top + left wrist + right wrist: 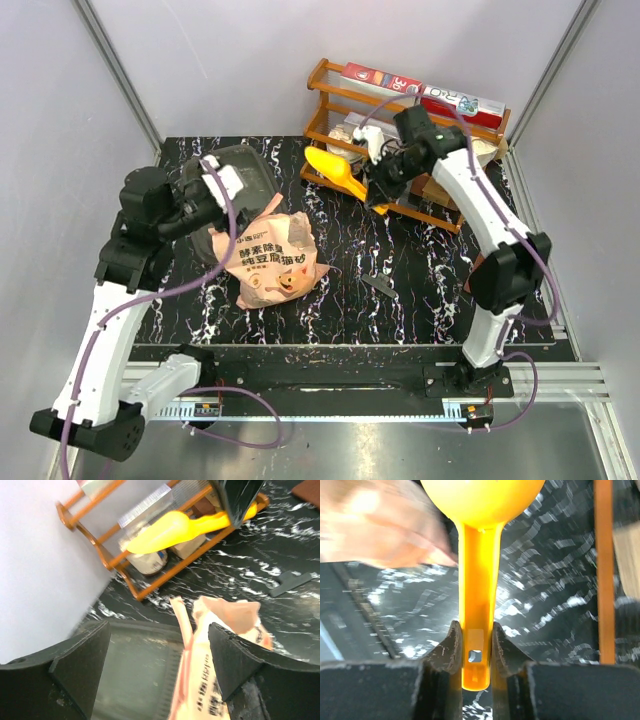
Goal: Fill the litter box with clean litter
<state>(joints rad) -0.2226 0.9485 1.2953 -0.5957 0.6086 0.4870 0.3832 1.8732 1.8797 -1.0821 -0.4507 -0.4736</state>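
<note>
The litter box is a dark grey tray at the back left, partly under my left arm. In the left wrist view its floor looks bare but for a few specks. The pink bag lies beside it with its torn top toward the tray. The litter is hidden inside the bag. My left gripper is open over the tray's edge, and the bag's top is by its right finger. My right gripper is shut on the handle of the yellow scoop, held above the table near the rack.
An orange wooden rack with boxes and jars stands at the back right, just behind the scoop. A small dark flat piece lies on the black marbled table right of the bag. White walls close in the sides.
</note>
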